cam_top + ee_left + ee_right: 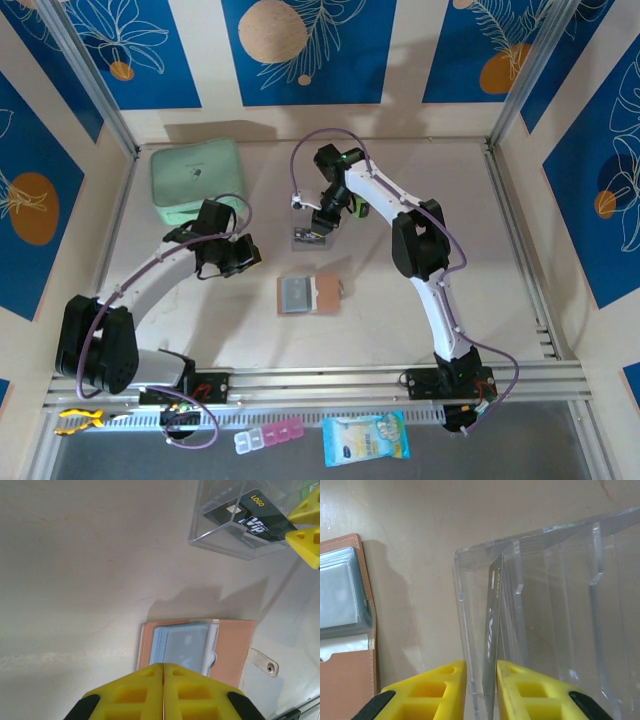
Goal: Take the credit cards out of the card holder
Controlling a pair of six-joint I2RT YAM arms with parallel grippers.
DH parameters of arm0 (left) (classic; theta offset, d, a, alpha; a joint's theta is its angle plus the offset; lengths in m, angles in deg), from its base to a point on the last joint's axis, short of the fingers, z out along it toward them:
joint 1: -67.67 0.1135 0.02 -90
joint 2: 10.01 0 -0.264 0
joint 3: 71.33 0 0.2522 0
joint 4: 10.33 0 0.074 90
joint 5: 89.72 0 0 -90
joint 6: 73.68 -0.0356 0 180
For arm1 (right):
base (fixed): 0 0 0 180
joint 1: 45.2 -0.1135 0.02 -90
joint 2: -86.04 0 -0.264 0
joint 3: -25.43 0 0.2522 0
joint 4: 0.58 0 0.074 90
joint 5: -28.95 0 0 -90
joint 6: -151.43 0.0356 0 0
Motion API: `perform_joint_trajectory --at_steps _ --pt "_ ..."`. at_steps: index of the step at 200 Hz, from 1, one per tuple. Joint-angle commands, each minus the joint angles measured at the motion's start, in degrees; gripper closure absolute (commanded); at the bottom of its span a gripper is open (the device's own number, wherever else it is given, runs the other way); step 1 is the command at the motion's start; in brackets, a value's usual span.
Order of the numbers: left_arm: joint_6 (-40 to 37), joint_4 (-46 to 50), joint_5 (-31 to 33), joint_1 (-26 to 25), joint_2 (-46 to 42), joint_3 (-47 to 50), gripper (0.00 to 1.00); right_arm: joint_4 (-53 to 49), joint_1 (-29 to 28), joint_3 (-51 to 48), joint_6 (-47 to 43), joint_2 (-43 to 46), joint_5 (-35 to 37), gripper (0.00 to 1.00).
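Card holder (308, 296) open flat near the middle of the table (420, 300), between the two arms. Grey see-through pockets (182, 645) stacked on its left half, tan leather-like flap on the right, small snap tab (264, 663) sticking out past the flap's edge. Contents of the pockets too hazy to tell.

Just beyond it, across a strip of bare table, clear box (220, 535) of hard plastic with thin upright dividers. One dark credit card (252, 517), light lettering on its face, standing on edge in a slot close to the box's end wall.

Right gripper (481, 670) at the box rim, yellow jaws parted a little on either side of that card. Sliver of gap on one side, the other pad touching or nearly so; card not pinched. Left gripper (163, 675) off to the left of the holder, apart from it and pointing toward it, yellow jaws pressed flat together with nothing between them.

Smooth beige tabletop bare to the left of holder and box and on the near side. Mint-green case (197, 182), soft-cornered, in the far left corner, well apart from everything else.
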Motion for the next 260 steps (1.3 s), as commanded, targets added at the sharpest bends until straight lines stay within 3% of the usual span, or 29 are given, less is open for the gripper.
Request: perform_joint_trajectory --at_steps 1,122,179,218,260 --pt "-0.8 0.9 -1.0 0.7 0.1 -0.5 0.91 3.4 0.5 -0.4 3.0 4.3 1.6 0.78" --pt "1.3 -4.9 -5.6 0.2 3.2 0.0 0.93 20.6 -2.9 -12.7 25.3 11.4 10.1 1.0" --pt "2.1 -7.3 -6.2 -2.6 6.1 -0.2 0.95 28.8 -4.7 -23.6 50.1 19.8 12.7 1.0" --pt "3.1 -9.5 -6.6 -5.7 8.1 0.4 0.96 35.8 -7.0 -36.2 65.1 28.8 10.6 1.0" --pt "3.7 -11.1 -5.7 -9.3 8.9 2.5 0.96 35.0 -8.7 -43.4 80.4 34.4 7.0 1.0"
